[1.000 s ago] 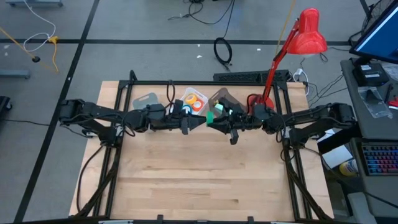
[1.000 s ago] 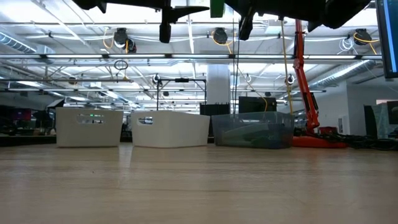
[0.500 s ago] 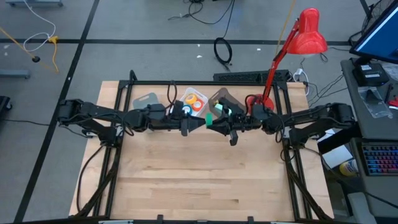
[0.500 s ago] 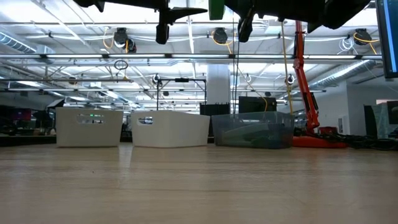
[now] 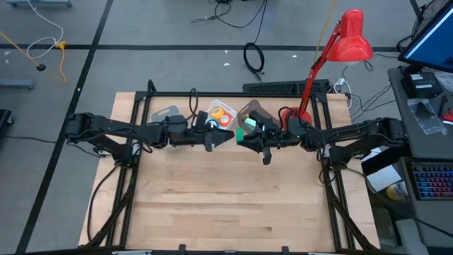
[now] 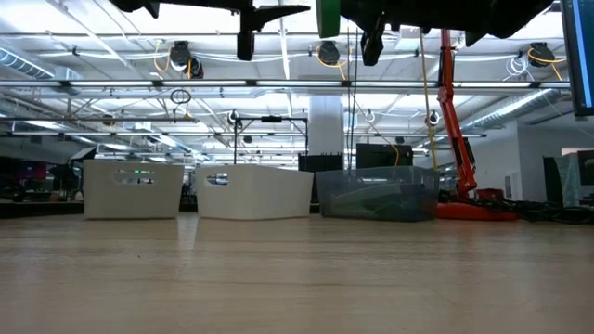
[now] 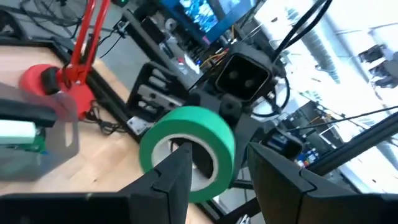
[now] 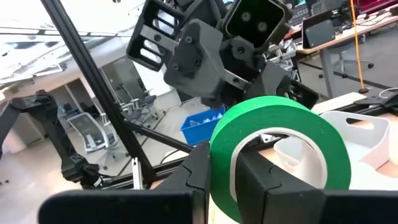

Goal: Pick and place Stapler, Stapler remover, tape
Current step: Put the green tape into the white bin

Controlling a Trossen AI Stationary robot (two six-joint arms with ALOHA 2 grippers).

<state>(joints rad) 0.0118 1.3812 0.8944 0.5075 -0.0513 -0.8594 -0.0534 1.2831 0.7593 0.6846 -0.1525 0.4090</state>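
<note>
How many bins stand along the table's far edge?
3, seen in the low view: one white bin at left, a second white bin beside it, and a clear bin next to the red lamp.

A green tape roll (image 7: 188,151) with a pale centre fills the middle, held up by the other arm's gripper (image 7: 205,165) behind it. Two dark fingers (image 7: 171,180) stand apart in front. A red lamp (image 7: 65,81) stands on the wooden table (image 7: 93,168).
</note>
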